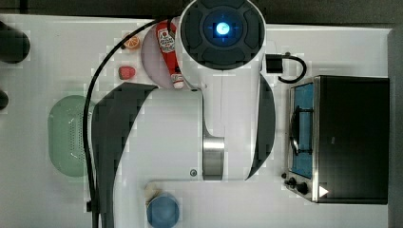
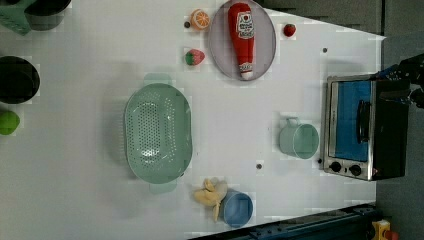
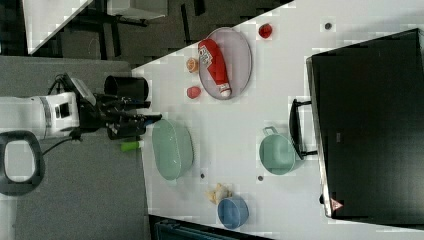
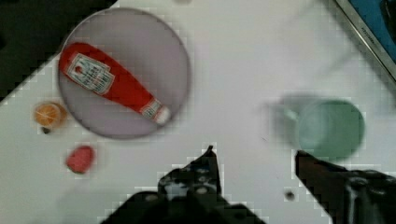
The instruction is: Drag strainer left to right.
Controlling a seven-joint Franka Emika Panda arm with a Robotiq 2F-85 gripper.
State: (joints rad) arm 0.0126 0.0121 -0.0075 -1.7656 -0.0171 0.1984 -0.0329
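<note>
Pale mint-green plastic identifies the strainer point(image 1: 66, 135) in the top view: it lies on the white table point(image 1: 43, 61) toward the top view's left, partly covered by the arm point(image 1: 190, 128) and its black cable point(image 1: 90, 118). The toaster oven point(image 1: 342, 137) stands at the top view's right.

In the left view, the strainer point(image 2: 158, 132) rests upright with its perforated bottom exposed. The grey-lilac plate point(image 2: 220, 50) carrying the ketchup bottle point(image 2: 242, 35) lies near it, the green cup point(image 2: 299, 140) sits beside the oven, and the blue cup point(image 2: 237, 208) touches the banana peel point(image 2: 210, 192).

In the right view, the gripper point(image 3: 150, 119) hovers high above the table, toward the right view's left.

In the wrist view, the gripper point(image 4: 254, 156) fingers point(image 4: 205, 168) stand apart with nothing between them, above bare table, with the green cup point(image 4: 331, 128) close to one finger.
</note>
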